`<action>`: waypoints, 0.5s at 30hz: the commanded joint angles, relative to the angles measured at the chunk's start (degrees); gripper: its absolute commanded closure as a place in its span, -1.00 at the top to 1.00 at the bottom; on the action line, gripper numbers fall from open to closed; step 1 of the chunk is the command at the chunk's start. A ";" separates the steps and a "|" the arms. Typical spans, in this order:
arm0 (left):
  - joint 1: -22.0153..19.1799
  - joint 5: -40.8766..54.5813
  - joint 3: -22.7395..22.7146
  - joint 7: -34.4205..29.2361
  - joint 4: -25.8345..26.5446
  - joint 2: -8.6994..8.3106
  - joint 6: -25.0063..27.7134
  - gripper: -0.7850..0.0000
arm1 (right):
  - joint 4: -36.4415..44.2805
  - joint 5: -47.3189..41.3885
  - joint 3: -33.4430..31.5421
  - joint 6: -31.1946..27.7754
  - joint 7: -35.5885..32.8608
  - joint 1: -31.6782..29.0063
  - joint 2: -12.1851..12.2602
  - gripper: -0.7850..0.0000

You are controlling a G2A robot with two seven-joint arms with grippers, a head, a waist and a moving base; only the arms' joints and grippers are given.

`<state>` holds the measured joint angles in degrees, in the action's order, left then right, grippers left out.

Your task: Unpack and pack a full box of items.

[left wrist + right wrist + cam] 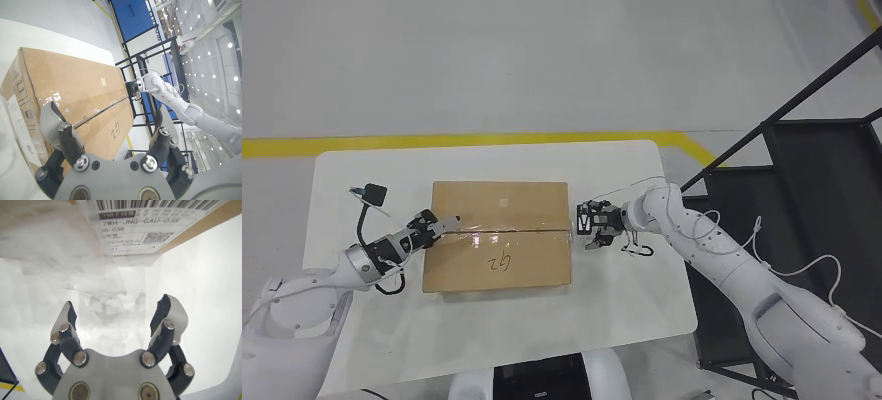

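At the middle of the white table (622, 300), the cardboard box (498, 235) lay closed, clear tape (512, 230) along its centre seam, so unpacking looked barely begun and repacking lay all ahead. A handwritten mark (499, 263) showed on the lid and a printed barcode label (143, 228) on one end. The left gripper (447, 220) and right gripper (585, 222) flanked the box, fingers spread, holding nothing.

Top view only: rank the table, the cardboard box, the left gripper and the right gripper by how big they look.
1. Table
2. Cardboard box
3. Left gripper and right gripper: both are small and look about alike, so they are not ranked against each other.
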<state>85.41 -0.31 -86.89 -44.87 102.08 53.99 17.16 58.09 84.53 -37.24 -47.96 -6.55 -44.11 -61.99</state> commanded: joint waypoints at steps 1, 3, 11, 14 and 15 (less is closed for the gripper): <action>0.05 -0.10 0.01 -0.02 0.10 -0.01 -0.08 1.00 | -0.60 0.01 0.19 0.86 0.08 -0.02 -0.31 1.00; 0.07 -0.04 0.09 0.00 0.22 0.00 -0.27 1.00 | -1.11 0.10 0.37 1.30 0.07 0.11 -0.62 1.00; -0.41 -0.12 0.53 -0.13 0.47 0.02 -0.50 1.00 | -2.30 0.81 1.11 1.07 1.83 0.48 -1.59 -1.00; -0.47 -0.08 0.57 -0.14 0.46 0.02 -0.51 1.00 | -3.34 0.63 1.02 0.76 2.68 0.71 -1.84 -1.00; -0.47 0.01 0.58 -0.19 0.41 0.03 -0.51 1.00 | -3.70 0.54 0.96 0.46 3.08 0.80 -1.90 -1.00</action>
<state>84.94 -0.40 -86.32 -45.01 102.53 54.01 16.64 54.74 85.19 -36.21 -47.22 -3.85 -43.40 -63.84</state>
